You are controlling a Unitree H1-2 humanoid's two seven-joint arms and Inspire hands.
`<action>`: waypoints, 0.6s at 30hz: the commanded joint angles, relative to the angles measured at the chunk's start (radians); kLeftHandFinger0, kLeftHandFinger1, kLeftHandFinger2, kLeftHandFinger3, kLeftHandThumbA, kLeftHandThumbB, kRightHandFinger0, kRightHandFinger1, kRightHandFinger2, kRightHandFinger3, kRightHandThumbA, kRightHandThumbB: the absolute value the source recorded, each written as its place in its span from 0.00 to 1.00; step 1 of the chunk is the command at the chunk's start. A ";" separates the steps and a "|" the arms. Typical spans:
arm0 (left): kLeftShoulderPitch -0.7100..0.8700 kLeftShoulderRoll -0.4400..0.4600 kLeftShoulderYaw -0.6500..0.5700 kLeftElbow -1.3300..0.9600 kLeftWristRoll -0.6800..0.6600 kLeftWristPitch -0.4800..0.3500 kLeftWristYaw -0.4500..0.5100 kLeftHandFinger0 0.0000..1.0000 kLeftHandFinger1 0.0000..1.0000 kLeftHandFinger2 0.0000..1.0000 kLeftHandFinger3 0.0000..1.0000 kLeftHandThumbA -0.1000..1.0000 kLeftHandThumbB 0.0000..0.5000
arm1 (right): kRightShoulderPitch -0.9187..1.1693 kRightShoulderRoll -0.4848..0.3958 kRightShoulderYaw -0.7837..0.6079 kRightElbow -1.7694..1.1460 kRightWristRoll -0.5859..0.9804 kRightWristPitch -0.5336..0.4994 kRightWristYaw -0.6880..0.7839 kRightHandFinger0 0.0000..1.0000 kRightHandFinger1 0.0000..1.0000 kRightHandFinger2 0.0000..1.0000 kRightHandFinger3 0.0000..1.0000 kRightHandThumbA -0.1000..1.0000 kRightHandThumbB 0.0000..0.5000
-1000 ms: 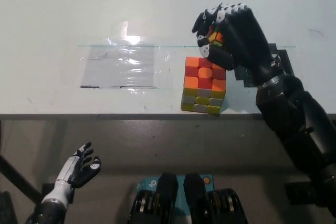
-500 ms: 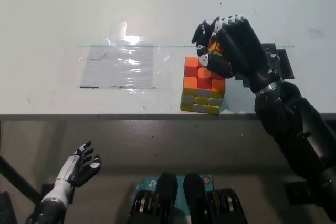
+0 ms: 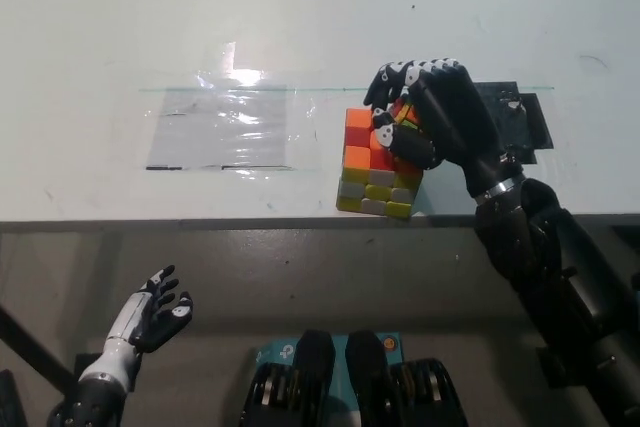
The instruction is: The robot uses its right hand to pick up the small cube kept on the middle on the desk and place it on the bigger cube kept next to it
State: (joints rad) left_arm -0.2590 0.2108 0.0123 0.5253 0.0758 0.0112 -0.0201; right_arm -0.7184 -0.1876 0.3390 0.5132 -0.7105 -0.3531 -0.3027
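right hand: black hand (image 3: pixel 435 112) gripping one small multicoloured cube (image 3: pixel 398 115) atop bigger cube
bigger cube: one orange-yellow-white puzzle cube (image 3: pixel 377 165)
left hand: white hand (image 3: pixel 155 315), open, below bigger cube

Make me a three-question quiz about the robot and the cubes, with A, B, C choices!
1. Where is the big cube?
A. near the front edge of the desk
B. on the floor
C. on the clear plastic sheet

2. What colour is the big cube's front side?
A. blue
B. mostly yellow and grey
C. all green

3. What is the black right robot hand doing?
A. resting flat on the desk
B. hanging below the desk
C. holding the small cube over the big cube

Answers:
1. A, it sits just behind the desk's front edge, right of the sheet.
2. B, yellow and grey squares show there.
3. C, its fingers wrap the small cube above the big cube's top; the white left robot hand waits open below the desk.
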 commanded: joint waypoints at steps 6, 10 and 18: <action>-0.032 0.020 -0.002 -0.017 0.009 -0.021 -0.002 1.00 1.00 1.00 1.00 0.37 0.46 | -0.033 0.041 0.022 0.039 -0.003 -0.062 -0.041 0.00 0.06 0.38 0.14 0.00 0.41; -0.033 0.024 -0.009 -0.012 0.019 -0.025 0.000 1.00 1.00 1.00 1.00 0.38 0.46 | -0.047 0.035 0.046 0.041 -0.034 -0.062 -0.046 0.00 0.06 0.39 0.14 0.00 0.45; -0.035 0.027 -0.010 -0.012 0.019 -0.017 -0.005 1.00 1.00 1.00 1.00 0.38 0.46 | -0.075 0.008 0.090 0.019 -0.074 -0.058 -0.019 0.00 0.12 0.41 0.20 0.00 0.50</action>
State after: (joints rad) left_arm -0.2591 0.2152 0.0082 0.5258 0.0835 0.0110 -0.0203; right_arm -0.7428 -0.1935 0.3901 0.5435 -0.7449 -0.3758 -0.3450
